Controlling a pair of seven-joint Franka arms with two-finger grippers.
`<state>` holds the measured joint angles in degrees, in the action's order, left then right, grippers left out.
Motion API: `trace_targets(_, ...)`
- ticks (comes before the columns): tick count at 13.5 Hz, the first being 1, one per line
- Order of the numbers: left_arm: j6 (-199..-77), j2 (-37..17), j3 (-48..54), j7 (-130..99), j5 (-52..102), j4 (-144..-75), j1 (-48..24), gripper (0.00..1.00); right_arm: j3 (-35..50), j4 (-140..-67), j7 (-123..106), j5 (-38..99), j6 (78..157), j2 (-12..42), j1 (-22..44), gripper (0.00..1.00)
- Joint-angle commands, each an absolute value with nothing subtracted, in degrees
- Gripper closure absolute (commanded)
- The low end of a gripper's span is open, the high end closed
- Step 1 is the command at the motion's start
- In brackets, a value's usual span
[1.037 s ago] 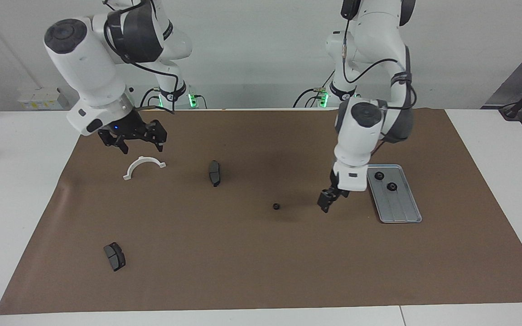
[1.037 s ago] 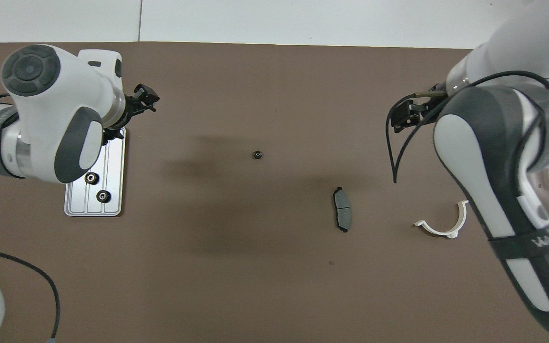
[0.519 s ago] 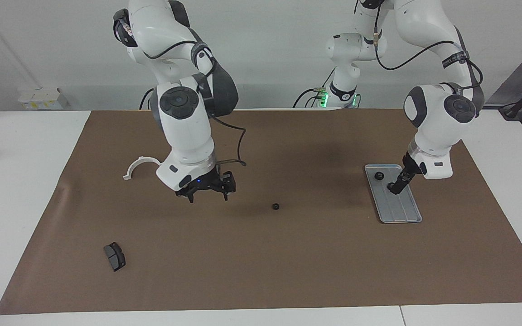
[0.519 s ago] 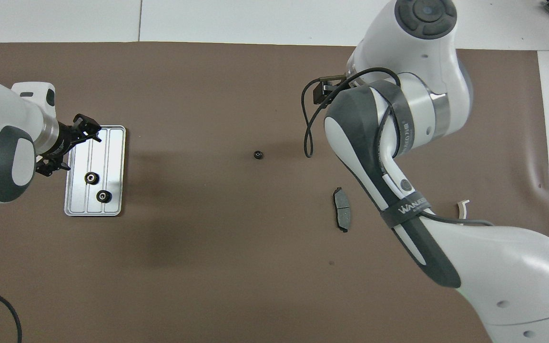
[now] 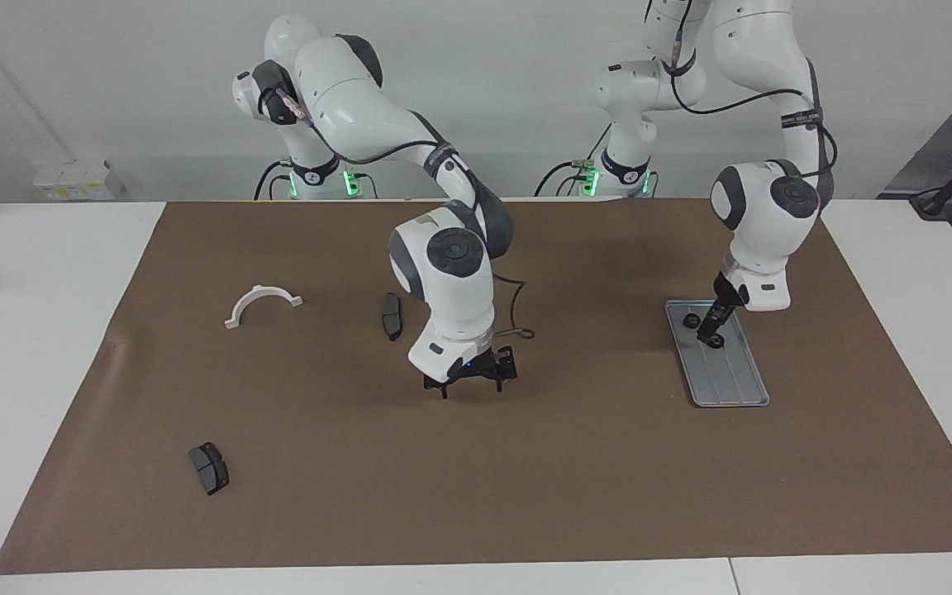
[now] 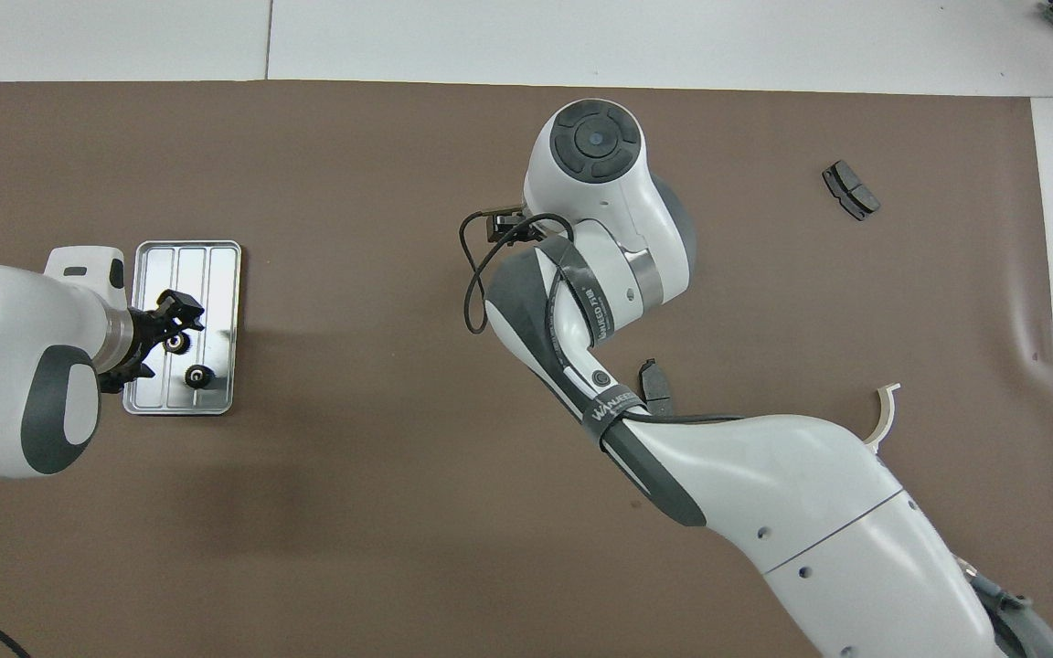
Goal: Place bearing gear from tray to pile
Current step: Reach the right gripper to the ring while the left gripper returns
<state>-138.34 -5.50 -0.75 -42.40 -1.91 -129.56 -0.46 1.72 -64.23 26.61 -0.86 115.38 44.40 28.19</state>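
1. Left gripper [image 5: 709, 330] [image 6: 157, 338]: low over the tray [image 5: 728, 380] [image 6: 207, 260], fingers spread, tips at one bearing gear [image 5: 715, 340] [image 6: 177, 342]; contact impossible to tell.
2. Second bearing gear [image 5: 692, 321] [image 6: 198, 375]: loose in the tray, just beside the first, nearer to the robots.
3. Tray: flat on the brown mat [image 5: 575, 479] [image 6: 380, 512], toward the left arm's end.
4. Right gripper [image 5: 472, 382]: fingers apart, holding nothing, just above mid-mat.
5. Pile: white bracket [image 5: 261, 302] [image 6: 883, 420] and two brake pads [image 5: 392, 316] [image 6: 654, 388], [image 5: 209, 468] [image 6: 851, 190], scattered toward the right arm's end, well apart from the tray.
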Motion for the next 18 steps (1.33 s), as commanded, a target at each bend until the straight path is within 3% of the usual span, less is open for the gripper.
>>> trace_targets(1,-142.28,-3.69,-0.18,-40.96,-1.76,-132.97,0.35,0.29,2.02,-62.4,29.18,-0.97,114.7,44.56,28.92,0.0)
trace_targets(7,-145.19,-5.27,-0.18,-35.68,-1.76,-133.07,2.64,0.29,2.11,-63.11,29.27,-2.2,114.17,45.53,30.41,0.0)
trace_targets(13,-148.09,-7.64,-0.18,-35.95,-1.76,-133.07,2.2,0.38,2.11,-64.25,29.27,-4.49,114.61,47.73,31.91,0.0)
trace_targets(14,-148.53,-7.82,-0.18,-35.6,-1.76,-133.07,2.2,0.45,2.11,-64.6,29.27,-4.22,114.52,47.64,31.99,0.0)
trace_targets(15,-148.88,-7.82,-0.18,-35.25,-1.76,-132.98,2.2,0.58,2.11,-64.86,29.35,-3.78,114.61,47.55,31.99,0.02)
trace_targets(16,-148.8,-7.82,-0.18,-35.16,-1.76,-132.98,2.11,0.86,2.11,-64.86,29.36,-3.69,114.87,47.55,31.91,0.05)
trace_targets(17,-148.71,-7.91,-0.18,-35.16,-1.76,-132.72,2.02,1.0,2.11,-65.04,29.53,-3.43,116.53,47.64,31.9,0.08)
trace_targets(18,-148.45,-8.0,-0.18,-35.07,-1.84,-132.37,1.93,1.0,2.11,-65.91,29.71,-3.34,118.2,47.64,31.9,0.1)
